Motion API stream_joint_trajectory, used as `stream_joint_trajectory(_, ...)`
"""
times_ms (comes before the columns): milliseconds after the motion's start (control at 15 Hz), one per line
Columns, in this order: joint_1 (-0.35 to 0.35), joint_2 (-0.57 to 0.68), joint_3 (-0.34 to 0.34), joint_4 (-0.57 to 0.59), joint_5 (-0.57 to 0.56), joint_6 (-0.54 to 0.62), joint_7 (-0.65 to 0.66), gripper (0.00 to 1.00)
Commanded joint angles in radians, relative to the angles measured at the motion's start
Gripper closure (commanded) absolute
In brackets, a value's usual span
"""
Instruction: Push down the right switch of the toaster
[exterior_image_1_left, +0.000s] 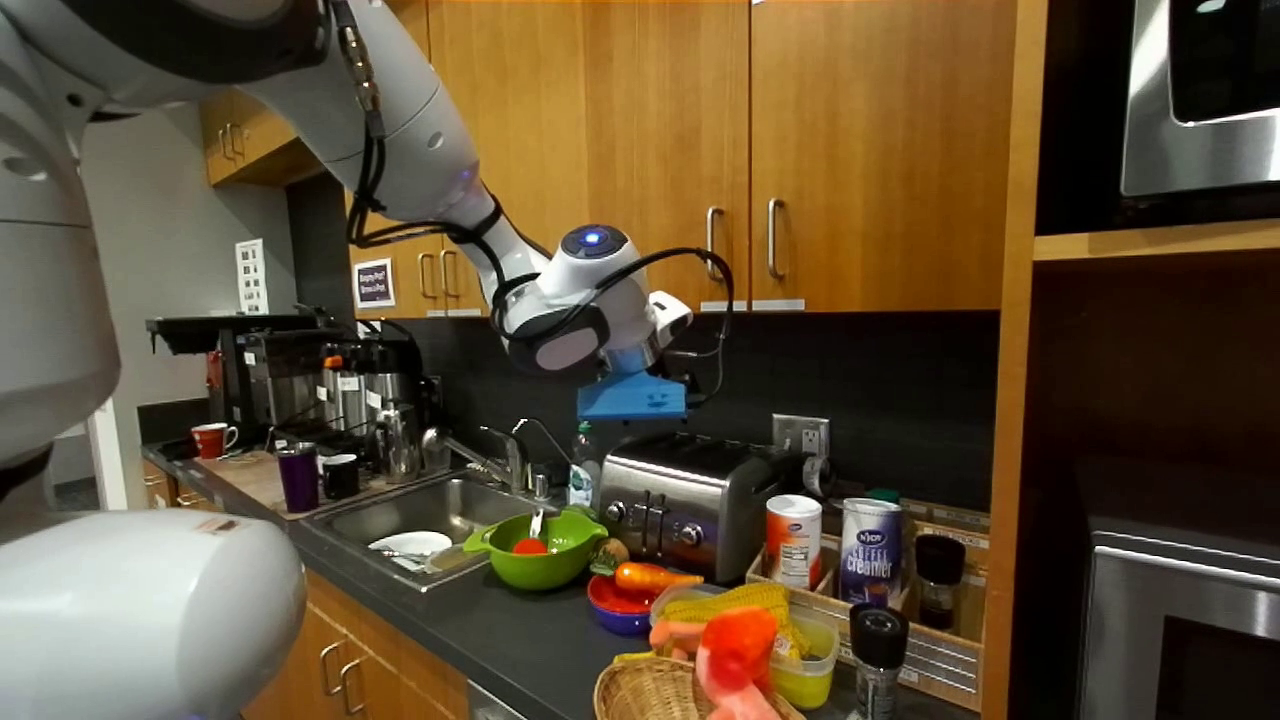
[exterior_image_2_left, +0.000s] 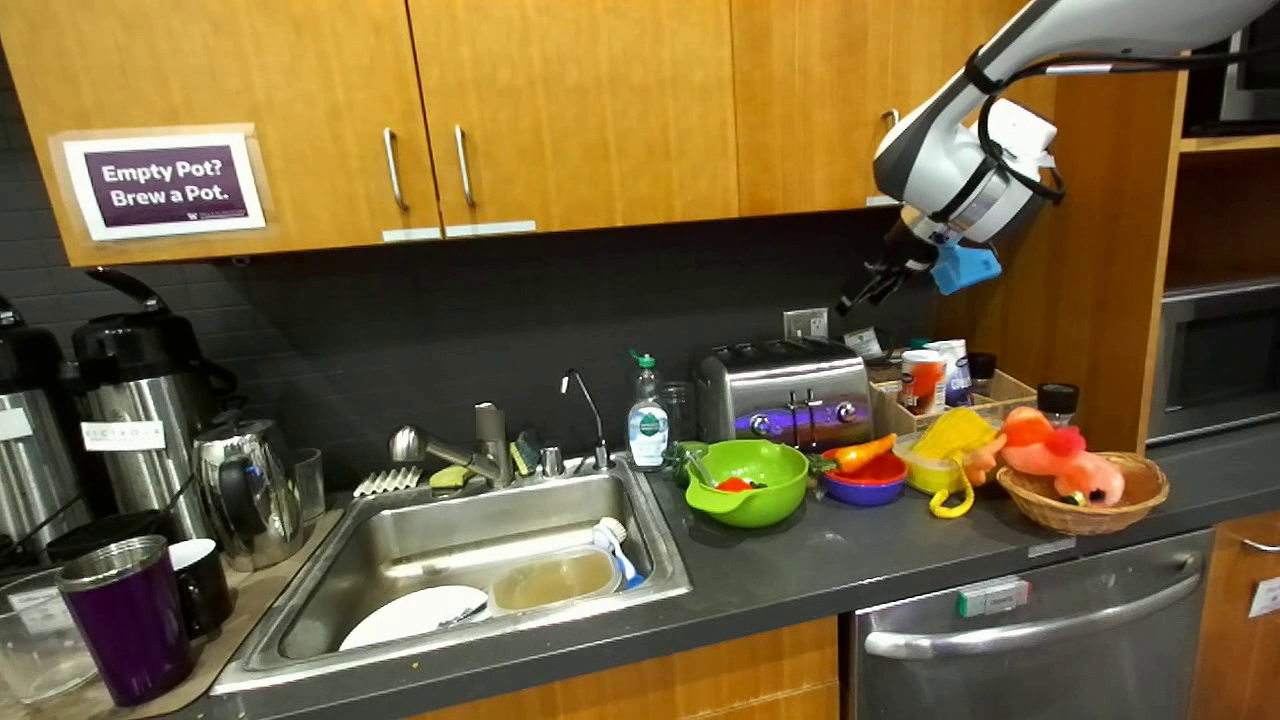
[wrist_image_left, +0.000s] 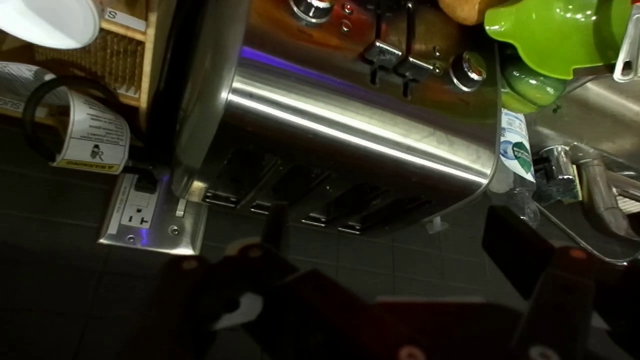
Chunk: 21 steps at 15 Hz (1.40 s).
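Toaster: we find the shiny toaster (exterior_image_2_left: 790, 390) on the dark counter (exterior_image_2_left: 740, 590), between the dish soap bottle (exterior_image_2_left: 648, 430) and the wooden organizer (exterior_image_1_left: 945, 662).
Right lever: in the wrist view we note the right lever (wrist_image_left: 382, 54) beside the left lever (wrist_image_left: 415, 68), both near the upper edge of the front face, between two round knobs (wrist_image_left: 467, 71).
Gripper: we see the gripper (wrist_image_left: 385, 218) above the toaster and apart from it, its fingers (wrist_image_left: 517, 252) spread wide in the wrist view.
Arm: in both exterior views the white arm (exterior_image_1_left: 420, 130) reaches over the counter, a blue part (exterior_image_1_left: 632, 398) near its end.
Green bowl: we observe the green bowl (exterior_image_2_left: 748, 508) just before the toaster, a red item (exterior_image_2_left: 735, 484) inside.
Blue bowl: a red bowl (exterior_image_2_left: 880, 472) nests in the blue bowl (exterior_image_2_left: 865, 494), an orange carrot (exterior_image_2_left: 865, 454) lying across.
Basket: a pink plush toy (exterior_image_2_left: 1060, 462) lies in the wicker basket (exterior_image_2_left: 1110, 512).
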Motion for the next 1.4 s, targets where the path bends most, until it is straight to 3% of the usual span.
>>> stream_joint_trajectory(0,-0.006,0.002,0.008,-0.013,-0.023,0.009,0.025,0.25)
stream_joint_trajectory(667,0.043,-0.006,-0.005,-0.011,0.098,0.007,-0.069,0.99)
stream_joint_trajectory(1333,0.068,0.051,-0.031,0.061,0.421,-0.065,-0.36,1.0)
